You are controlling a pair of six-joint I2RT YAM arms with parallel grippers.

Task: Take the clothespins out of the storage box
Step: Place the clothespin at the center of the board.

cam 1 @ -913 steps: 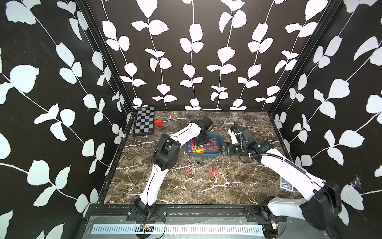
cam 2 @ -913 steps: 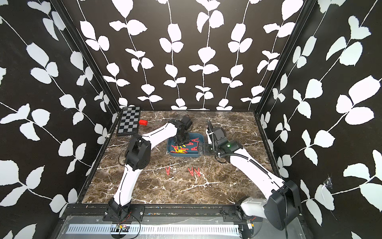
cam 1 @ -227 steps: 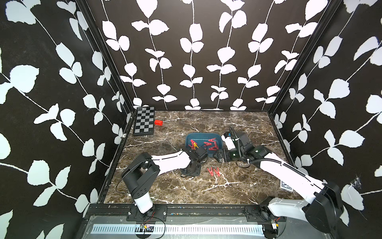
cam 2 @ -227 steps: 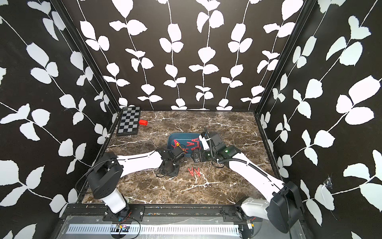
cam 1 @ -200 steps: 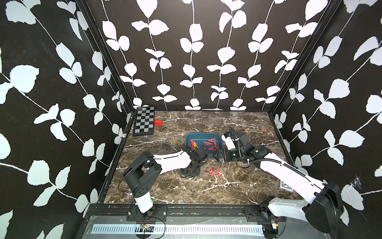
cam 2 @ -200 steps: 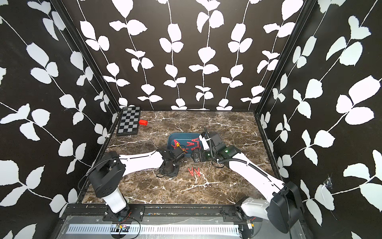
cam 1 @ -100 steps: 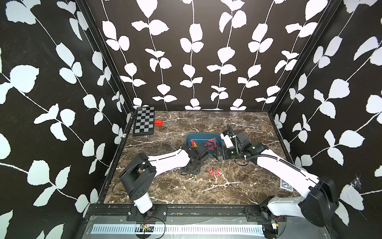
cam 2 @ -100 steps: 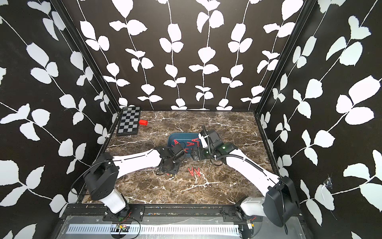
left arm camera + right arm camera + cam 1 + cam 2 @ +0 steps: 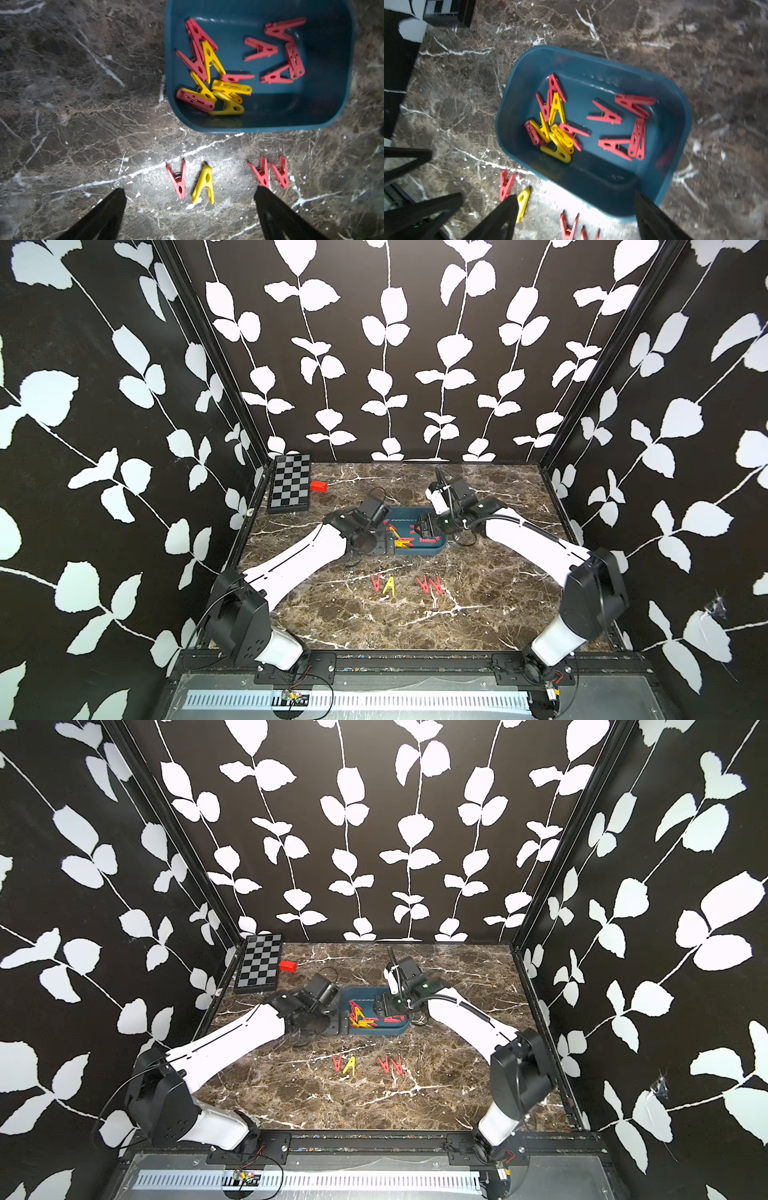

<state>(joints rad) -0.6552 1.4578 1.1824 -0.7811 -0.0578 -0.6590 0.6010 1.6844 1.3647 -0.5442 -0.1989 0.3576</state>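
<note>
In both top views the storage box (image 9: 417, 552) sits mid-bench (image 9: 415, 626), a little below the frame's centre, with most of the clothespins (image 9: 401, 542) inside it. Four more lie in a row on the bench just below it in the frame. The left fingers (image 9: 383, 543) are at the box's left end. The right fingers (image 9: 426, 526) hang over its right half, so the right arm is the one already above the contents.

In the left wrist view the left fingers (image 9: 108, 214) are spread wide with nothing between them. They hover over bare bench beside the row of four. The storage box (image 9: 259, 129) lies farther ahead, with the yellow-and-red heap (image 9: 218, 91) piled in its nearest corner.

In the right wrist view the right fingers (image 9: 654, 220) are also spread wide and empty. One is over the box's near rim and the other is outside it above the bench. Beyond them the red clothespins lie loose on the box floor. The single red peg (image 9: 605, 117) has its long axis roughly along the line joining the two fingers. The doubled red pair (image 9: 638, 138) lies across that line.

The pair looks the likelier pick, since the fingers could close on its narrow sides without turning the wrist. The single peg would need about a quarter turn.
</note>
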